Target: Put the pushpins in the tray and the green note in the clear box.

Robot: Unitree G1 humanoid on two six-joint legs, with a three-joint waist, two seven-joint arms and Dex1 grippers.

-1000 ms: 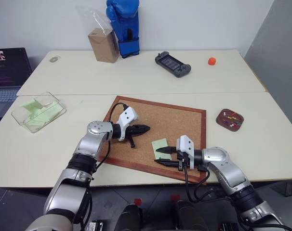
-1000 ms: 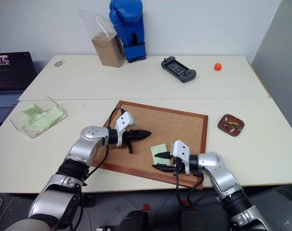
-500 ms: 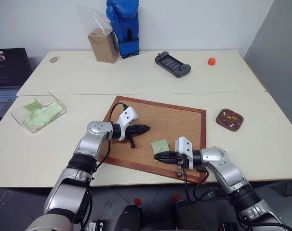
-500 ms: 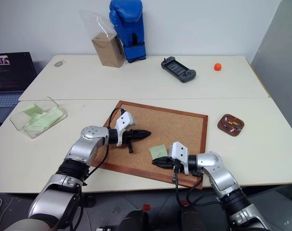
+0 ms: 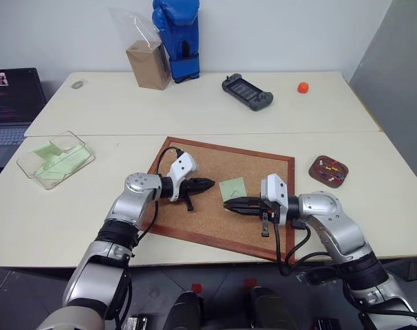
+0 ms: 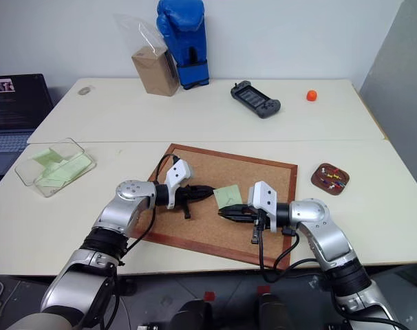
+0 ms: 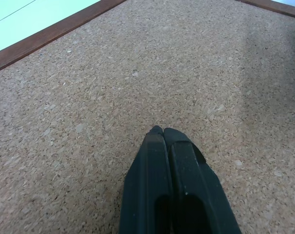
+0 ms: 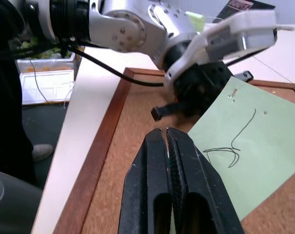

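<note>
**Right gripper holds green note above cork board**

Green note is pinched at its near edge by the right gripper, fingers fully closed on the paper. Note stands tilted up off the cork board, approx. mid-board, w/ a scribble showing on its face in the right wrist view. Right arm comes in from the near right, forearm about level, gripper pointing left across the board.

Left gripper sits just left of the note, fingers pressed together w/ nothing between them, tips low over the cork, pointing right. Its arm reaches in from the near left. The two grippers' tips are near each other but apart.

Tray lies on the table right of the board, w/ pushpins in it. Clear box is on the far left, well apart from the board, w/ pale green paper inside.
</note>
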